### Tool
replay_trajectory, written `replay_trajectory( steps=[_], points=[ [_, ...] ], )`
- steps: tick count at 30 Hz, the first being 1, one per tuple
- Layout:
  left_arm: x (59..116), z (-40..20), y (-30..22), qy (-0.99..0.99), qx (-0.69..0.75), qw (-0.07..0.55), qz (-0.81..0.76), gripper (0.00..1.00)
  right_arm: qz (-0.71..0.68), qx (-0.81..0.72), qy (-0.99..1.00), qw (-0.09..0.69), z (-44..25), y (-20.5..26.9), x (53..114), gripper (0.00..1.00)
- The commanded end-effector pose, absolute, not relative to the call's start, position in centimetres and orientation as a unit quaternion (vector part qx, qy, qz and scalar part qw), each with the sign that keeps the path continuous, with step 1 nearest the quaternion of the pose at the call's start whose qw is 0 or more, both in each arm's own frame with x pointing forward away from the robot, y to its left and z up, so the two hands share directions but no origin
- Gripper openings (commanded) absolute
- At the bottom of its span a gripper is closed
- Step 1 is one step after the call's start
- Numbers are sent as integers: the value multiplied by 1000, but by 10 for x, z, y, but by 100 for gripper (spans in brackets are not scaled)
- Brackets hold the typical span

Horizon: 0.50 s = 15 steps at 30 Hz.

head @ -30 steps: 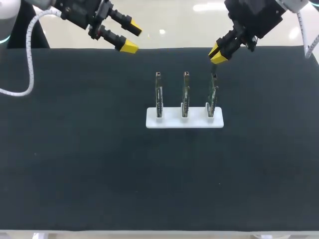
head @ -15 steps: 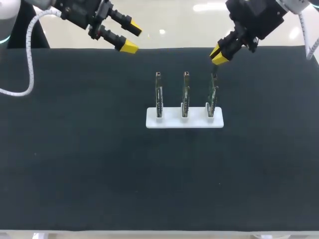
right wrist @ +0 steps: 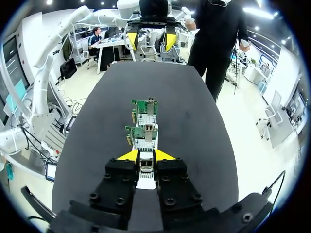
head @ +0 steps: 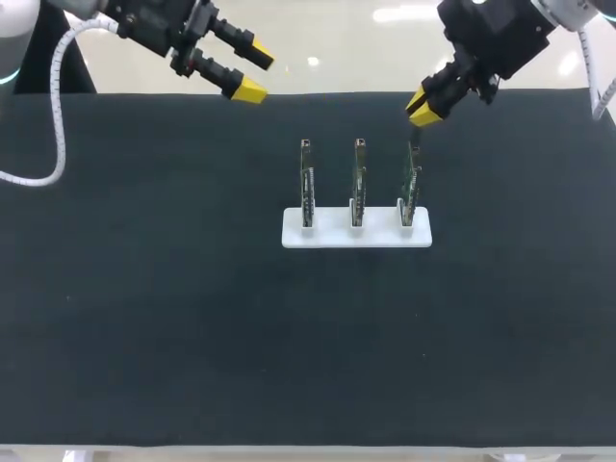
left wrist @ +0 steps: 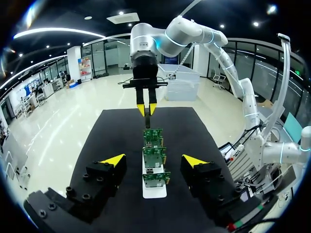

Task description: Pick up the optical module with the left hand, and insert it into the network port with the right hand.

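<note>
Three green circuit boards stand upright in a white base (head: 332, 234) at the table's middle. My right gripper (head: 422, 106) hangs just above the right-hand board (head: 409, 188), shut on a small dark optical module (head: 414, 138). The module points down at that board's top port, and I cannot tell whether it touches the port. In the right wrist view the module (right wrist: 146, 166) sits between the yellow tips of the right gripper (right wrist: 146, 155), with the other two boards (right wrist: 144, 135) ahead. My left gripper (head: 255, 75) is at the far left edge, open and empty, well away from the boards.
The black mat (head: 144, 308) covers the whole table. In the left wrist view the boards (left wrist: 154, 156) line up ahead of the left gripper (left wrist: 153, 160), with the right gripper (left wrist: 146, 109) beyond them.
My right gripper has stayed in place, still narrowly closed. The left arm and the boards have not moved.
</note>
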<state>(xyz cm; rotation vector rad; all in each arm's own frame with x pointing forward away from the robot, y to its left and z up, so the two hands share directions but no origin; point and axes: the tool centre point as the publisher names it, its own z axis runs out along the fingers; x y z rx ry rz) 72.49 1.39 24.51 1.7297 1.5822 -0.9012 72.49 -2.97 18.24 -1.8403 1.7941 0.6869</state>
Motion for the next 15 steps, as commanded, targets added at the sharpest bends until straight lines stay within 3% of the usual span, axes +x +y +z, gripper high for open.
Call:
replay_trajectory(
  steps=[1,15],
  points=[
    [725,246,13,600,655,308,-341,100,250,-670,656,240,180,-29,723,0],
    [725,246,13,600,655,308,-341,100,253,-668,658,239,182,-26,723,0]
  ],
)
